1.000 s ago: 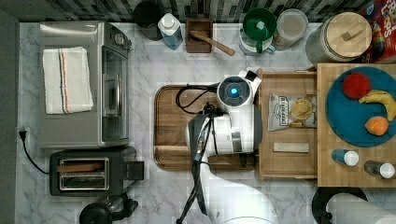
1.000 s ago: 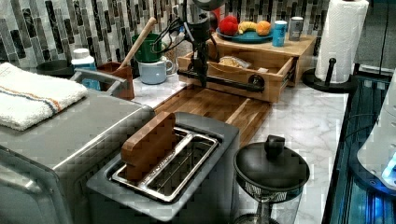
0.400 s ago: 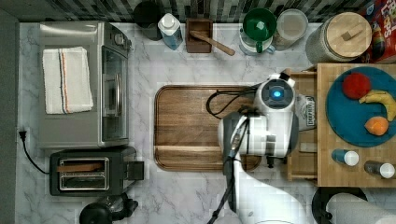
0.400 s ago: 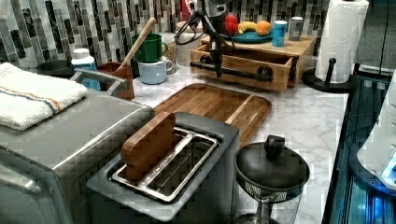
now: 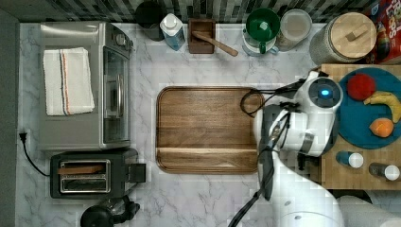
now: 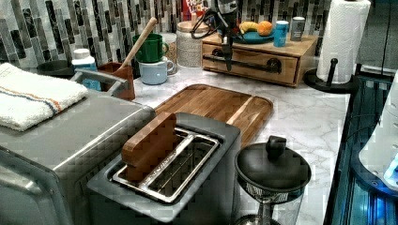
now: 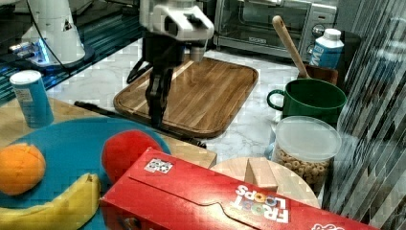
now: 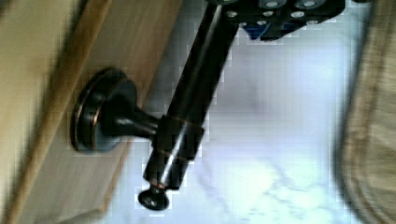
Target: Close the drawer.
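Drawer (image 6: 251, 60) sits flush in the butcher-block stand. I see the gripper (image 6: 227, 50) on its dark bar handle (image 8: 189, 112); can't tell finger state

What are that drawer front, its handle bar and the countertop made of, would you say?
The drawer front looks like light, matt wood with faint grain. Its handle bar seems to be dark metal, perhaps oil-rubbed bronze, since it glints and shows coppery edges. The countertop looks like polished white marble with grey veins, though it could be an imitation.
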You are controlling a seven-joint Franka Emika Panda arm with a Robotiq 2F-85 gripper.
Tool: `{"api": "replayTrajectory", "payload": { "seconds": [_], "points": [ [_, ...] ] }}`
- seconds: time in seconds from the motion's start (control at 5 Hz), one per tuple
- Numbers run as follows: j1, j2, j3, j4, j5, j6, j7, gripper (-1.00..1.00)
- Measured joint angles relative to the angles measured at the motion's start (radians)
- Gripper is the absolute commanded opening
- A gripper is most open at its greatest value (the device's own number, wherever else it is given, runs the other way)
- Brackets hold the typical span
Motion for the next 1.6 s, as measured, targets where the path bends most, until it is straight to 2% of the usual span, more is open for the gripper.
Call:
{"api": "replayTrajectory", "payload": {
  "seconds": [0.2,0.4,0.8,1.6],
  "points": [
    [-0.035,0.031,0.023,0.066,0.061,-0.076,-0.022,-1.00],
    [-0.027,0.050,0.022,0.112,0.056,-0.138,-0.022,-1.00],
    [-0.015,0.022,0.006,0.069,0.062,-0.080,-0.017,-1.00],
    [-0.004,0.013,-0.006,0.066,0.054,-0.089,-0.017,-1.00]
  ]
}}
